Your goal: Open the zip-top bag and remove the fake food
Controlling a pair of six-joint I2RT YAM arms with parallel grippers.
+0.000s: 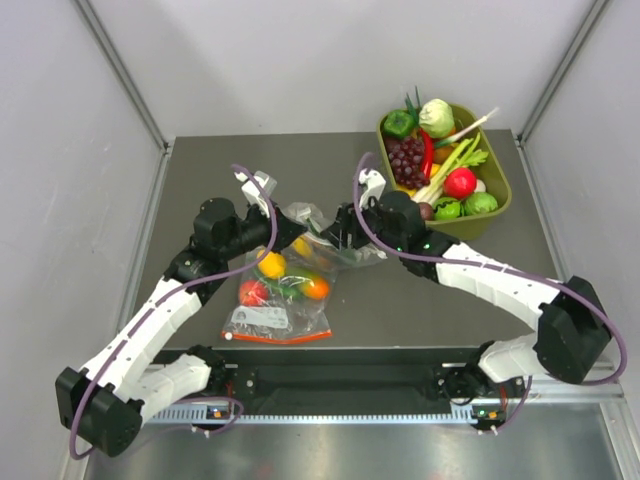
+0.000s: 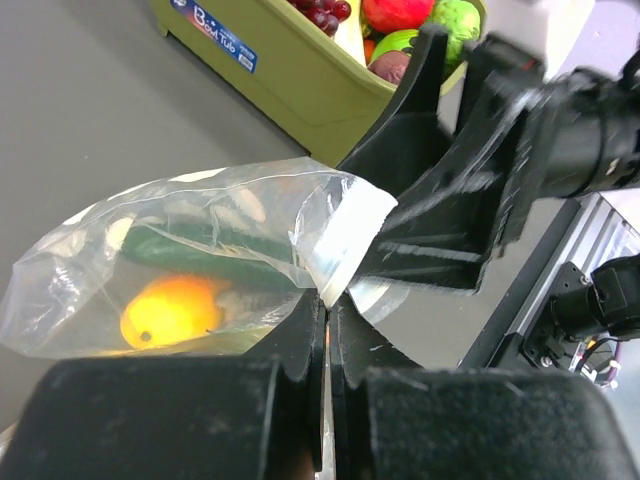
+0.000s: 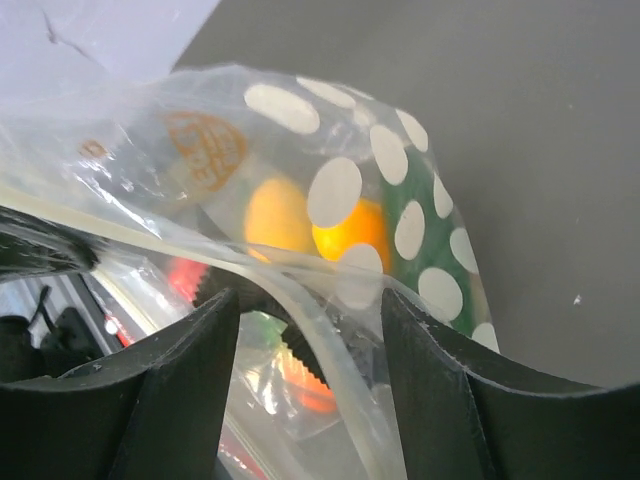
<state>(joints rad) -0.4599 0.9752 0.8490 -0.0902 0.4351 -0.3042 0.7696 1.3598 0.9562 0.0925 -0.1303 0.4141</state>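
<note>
The top camera looks steeply down from high behind the near edge over the whole table (image 1: 200, 170). Both wrist cameras sit very close (from opposite sides), sharing the zip-top bag (image 2: 190, 250) with it.

white arm links (image 1: 150, 325), black joints (image 1: 215, 228), purple cables (image 1: 273, 222)

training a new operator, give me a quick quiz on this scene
1. True or false: the left gripper is shut on the bag.
2. Which lies inside the bag? A spoon, B mango, C sponge.
3. Fill in: the green tub sits at the table's far ___ corner.
Key: 1 true; 2 B; 3 right.
</note>
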